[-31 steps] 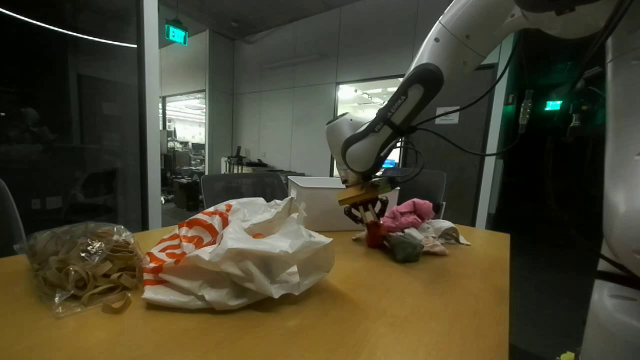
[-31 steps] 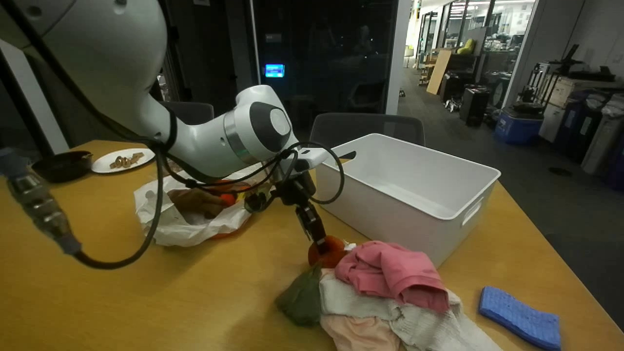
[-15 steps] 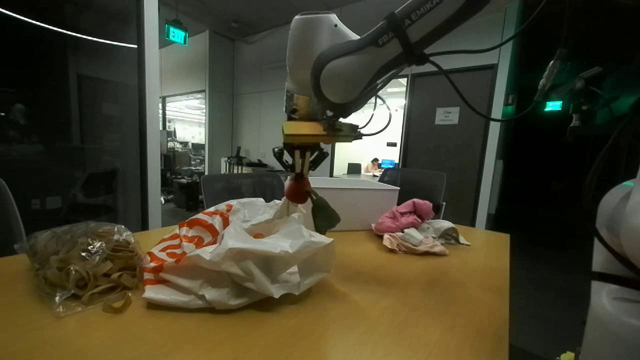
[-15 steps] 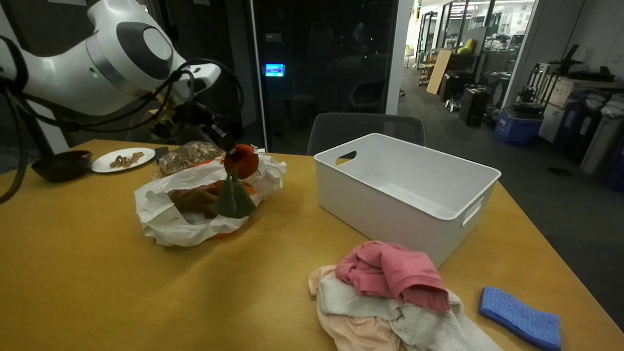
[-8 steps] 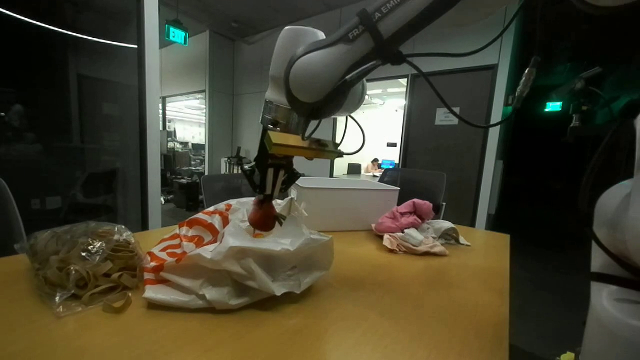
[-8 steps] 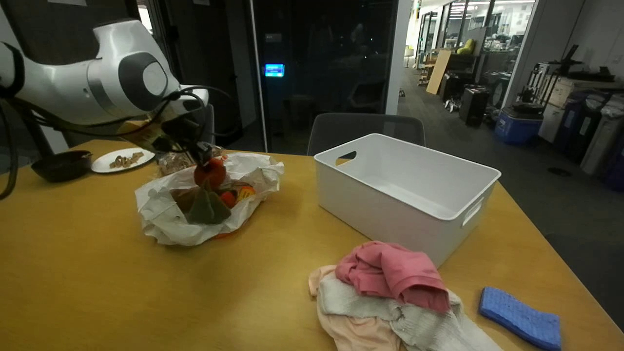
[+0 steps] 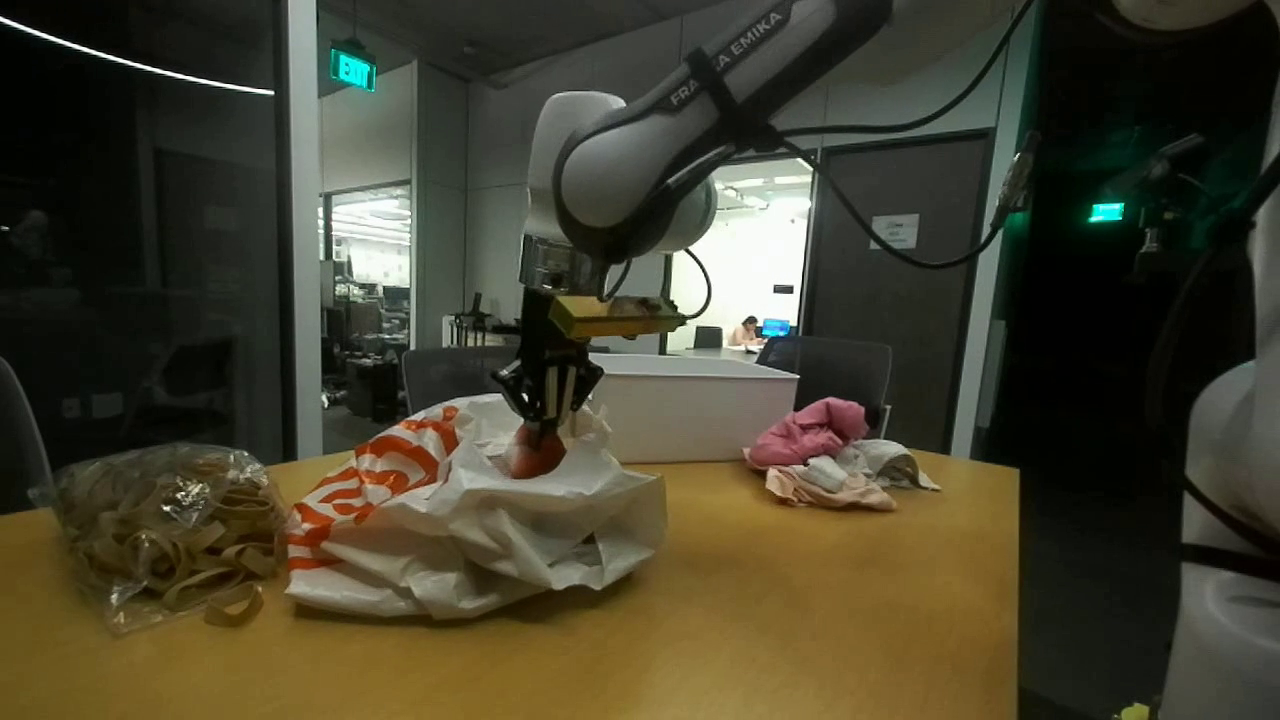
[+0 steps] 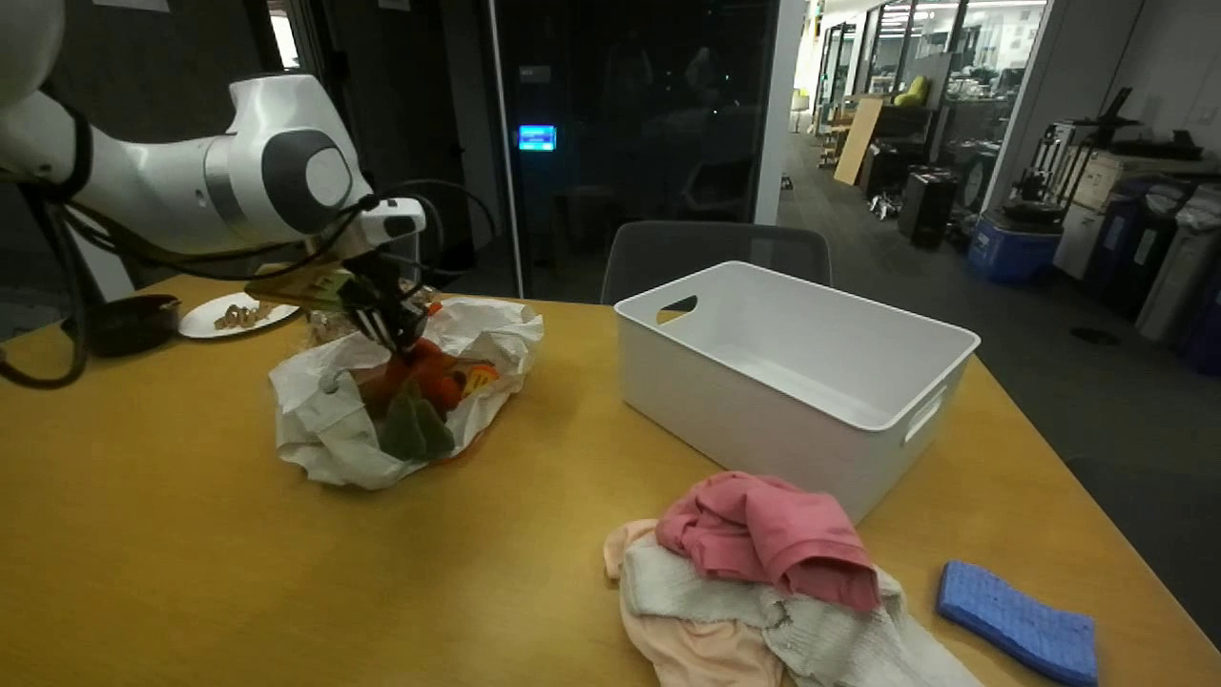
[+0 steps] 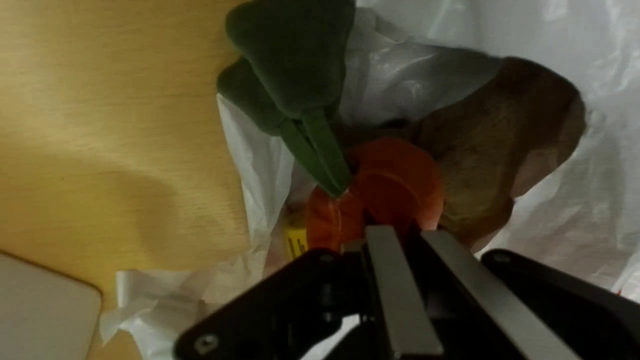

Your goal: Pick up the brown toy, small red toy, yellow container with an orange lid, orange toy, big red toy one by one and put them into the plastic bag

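Putting what I take for the big red toy (image 7: 536,457) into the plastic bag (image 7: 470,545) looks to be the step in hand — likely a late one, judging by what already lies inside. The toy sits down in the bag's mouth, and in the wrist view its green leaves (image 9: 300,65) show across the bag's rim; whether they rest on it I cannot tell. The next move calls for letting go with the leaves well inside the bag, then rising straight up so its thin plastic does not snag. The hand (image 9: 402,231) points down into the bag's mouth, its fingers (image 9: 400,290) drawn together and clamped on the toy. Also inside the bag, by my reading, are the yellow container with an orange lid (image 8: 480,378), the brown toy (image 9: 475,145) and a red-orange piece (image 8: 443,390) — which of the task's toys that is, I cannot tell. Farther out on the worktop (image 7: 800,620), a white bin (image 7: 700,410) stands near the bag, and a pile of cloths (image 8: 754,572) lies well apart from the bag
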Motion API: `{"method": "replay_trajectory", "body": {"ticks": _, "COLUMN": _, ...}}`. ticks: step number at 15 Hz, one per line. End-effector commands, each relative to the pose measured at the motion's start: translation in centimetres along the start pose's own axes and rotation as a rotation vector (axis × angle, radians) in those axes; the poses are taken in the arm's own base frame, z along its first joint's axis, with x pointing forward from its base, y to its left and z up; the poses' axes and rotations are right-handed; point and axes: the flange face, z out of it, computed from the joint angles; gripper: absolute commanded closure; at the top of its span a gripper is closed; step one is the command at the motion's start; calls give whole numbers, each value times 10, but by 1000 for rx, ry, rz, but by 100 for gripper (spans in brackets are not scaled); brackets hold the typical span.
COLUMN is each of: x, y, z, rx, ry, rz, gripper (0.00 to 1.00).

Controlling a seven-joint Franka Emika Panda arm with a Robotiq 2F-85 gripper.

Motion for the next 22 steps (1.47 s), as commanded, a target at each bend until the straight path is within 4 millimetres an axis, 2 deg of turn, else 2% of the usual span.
{"method": "replay_trajectory", "body": {"ticks": 1, "x": 8, "y": -19, "z": -6, "rx": -47, "ry": 87, "rz": -140, "gripper": 90}}
{"method": "replay_trajectory", "body": {"ticks": 6, "x": 9, "y": -51, "z": 13, "rx": 10, "ry": 73, "rz": -264, "gripper": 90}}
{"method": "replay_trajectory", "body": {"ticks": 9, "x": 12, "y": -58, "z": 26, "rx": 25, "ry": 57, "rz": -312, "gripper": 90}}
{"method": "replay_trajectory", "body": {"ticks": 10, "x": 13, "y": -58, "z": 29, "rx": 22, "ry": 52, "rz": -319, "gripper": 68}}
{"method": "replay_trajectory", "body": {"ticks": 13, "x": 18, "y": -54, "z": 25, "rx": 20, "ry": 62, "rz": -316, "gripper": 55}}
{"method": "replay_trajectory", "body": {"ticks": 18, "x": 15, "y": -52, "z": -6, "rx": 17, "ry": 113, "rz": -308, "gripper": 16}}
{"method": "replay_trajectory", "body": {"ticks": 20, "x": 15, "y": -40, "z": -18, "rx": 4, "ry": 93, "rz": -261, "gripper": 2}}
{"method": "replay_trajectory", "body": {"ticks": 22, "x": 16, "y": -18, "z": -29, "rx": -9, "ry": 96, "rz": -191, "gripper": 0}}
